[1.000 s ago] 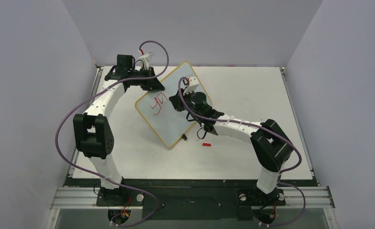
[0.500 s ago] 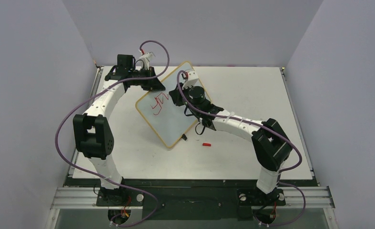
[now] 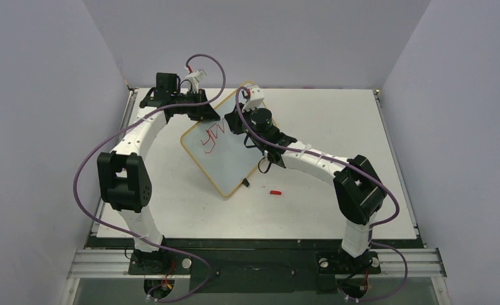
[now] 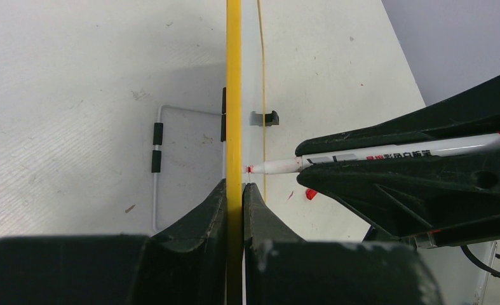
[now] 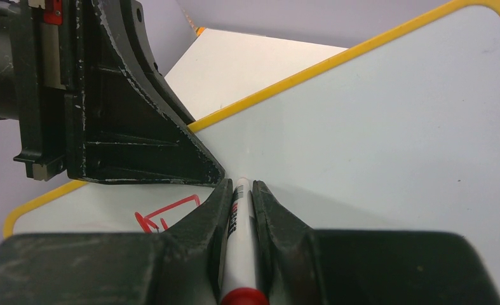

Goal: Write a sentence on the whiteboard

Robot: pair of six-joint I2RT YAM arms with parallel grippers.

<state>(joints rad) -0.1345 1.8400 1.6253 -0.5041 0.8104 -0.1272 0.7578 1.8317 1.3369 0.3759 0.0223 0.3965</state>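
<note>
Whiteboard point(image 4: 234, 76) edge pinched in left gripper point(image 4: 234, 189); marker point(image 5: 239, 248) clamped in right gripper point(image 5: 242, 185), tip at whiteboard face

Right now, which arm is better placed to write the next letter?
The right. The right fingers hold the marker, tip at the whiteboard beside the red writing. The left fingers are clamped on the board's yellow edge, probably steadying it.

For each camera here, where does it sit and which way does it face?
Top external: above and behind the bases, looking down at the yellow-framed white whiteboard; both arms show.
Left wrist: along the board's edge; left jaws clamp it.
Right wrist: over the board's face; right jaws grip the red-ended white marker.
Both wrist views share marker and board.
</note>
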